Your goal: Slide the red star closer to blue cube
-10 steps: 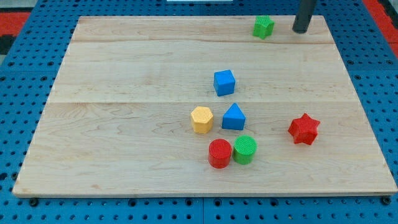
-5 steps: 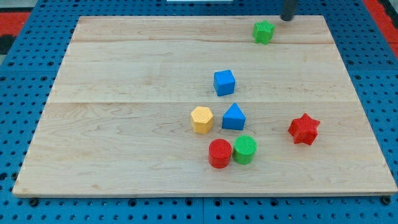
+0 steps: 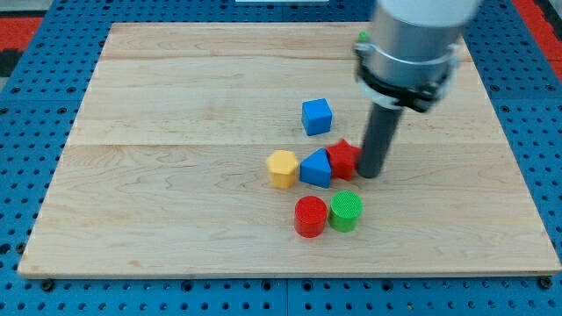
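The red star sits just right of the board's centre, pressed against the right side of the blue triangle. The blue cube stands a short way above them, towards the view's top, apart from the star. My tip touches the red star's right side. The rod and the arm's grey body rise from it towards the view's top and hide part of the board there.
A yellow hexagon block touches the blue triangle's left side. A red cylinder and a green cylinder stand side by side below. A green block is mostly hidden behind the arm near the wooden board's top edge.
My tip came down from the board's top right to the star's right side. The red star slid left from the right part of the board against the blue triangle, which shifted slightly left.
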